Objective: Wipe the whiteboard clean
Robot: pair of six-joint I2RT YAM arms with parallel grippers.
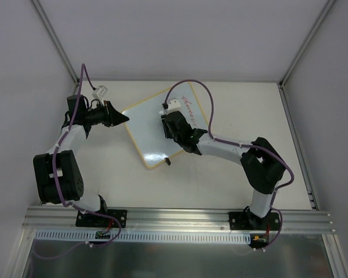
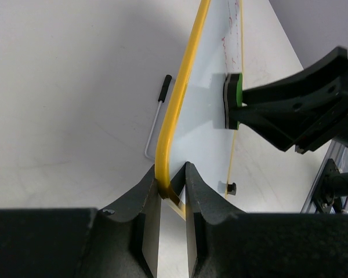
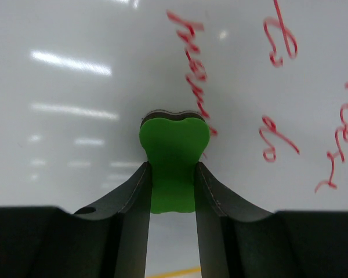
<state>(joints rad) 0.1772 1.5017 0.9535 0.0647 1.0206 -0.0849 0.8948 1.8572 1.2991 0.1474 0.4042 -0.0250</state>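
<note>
The whiteboard (image 1: 151, 130) lies at the table's middle, white with a yellow frame, and bears red handwriting (image 1: 189, 105) at its far right end. My left gripper (image 1: 123, 117) is shut on the board's yellow frame (image 2: 165, 147) at its left corner. My right gripper (image 1: 171, 120) is shut on the green eraser (image 3: 174, 145) and presses its felt face on the board, beside the red writing (image 3: 191, 63). The eraser also shows in the left wrist view (image 2: 234, 99).
A black-tipped wire stand (image 2: 157, 114) lies on the table beneath the board. A black foot (image 1: 169, 161) pokes out at the board's near edge.
</note>
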